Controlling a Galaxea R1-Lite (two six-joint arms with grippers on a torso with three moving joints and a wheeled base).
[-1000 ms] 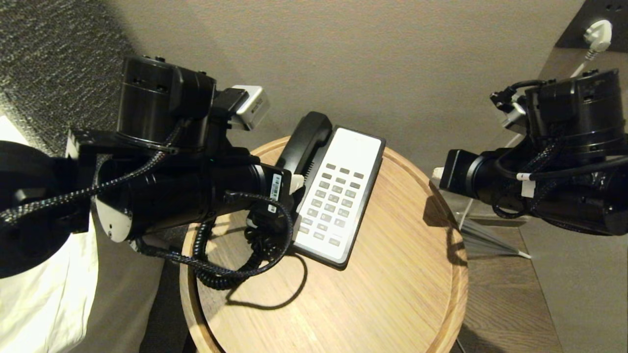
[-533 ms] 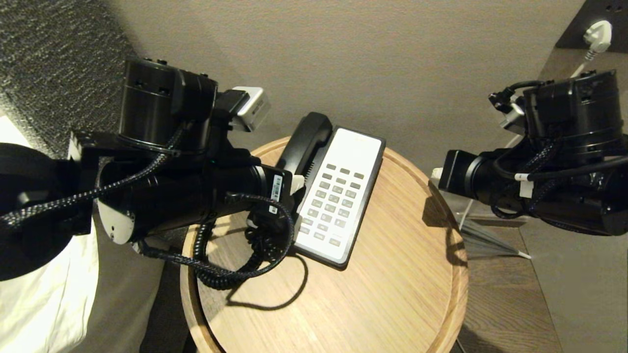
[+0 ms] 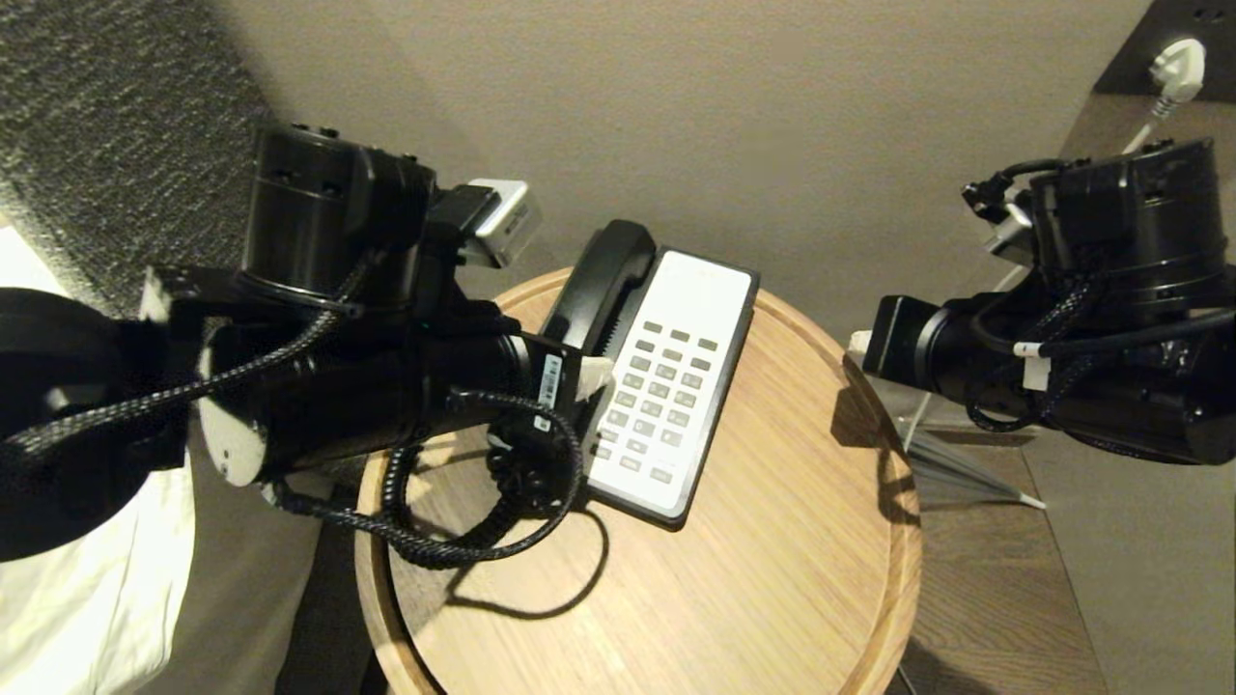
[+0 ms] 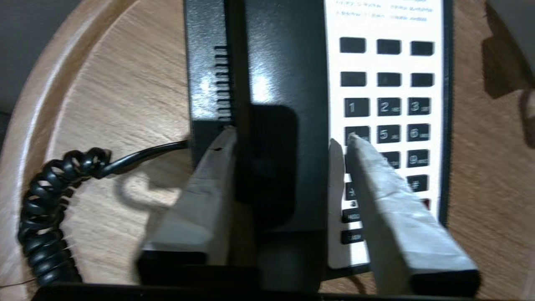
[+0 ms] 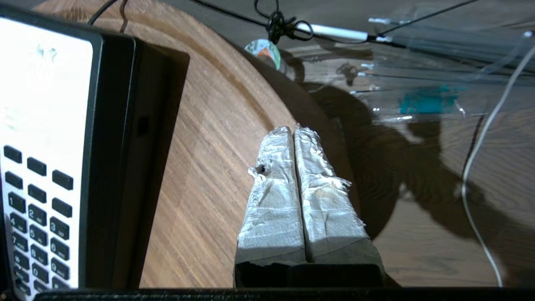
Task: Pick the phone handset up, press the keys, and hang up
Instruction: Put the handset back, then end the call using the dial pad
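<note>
phone handset (image 4: 276,125) on phone base (image 4: 388,25) cradle, between fingers | left gripper (image 4: 288,140) spread, one finger clear | right gripper (image 5: 294,130) closed, empty

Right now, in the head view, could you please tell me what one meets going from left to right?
Left arm → phone handset → keypad → bare stretch of the round wooden table → right arm.

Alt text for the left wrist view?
The left claw straddles the black phone handset resting in the phone base, one finger on each side. The coiled cord lies on the round wooden table.
</note>
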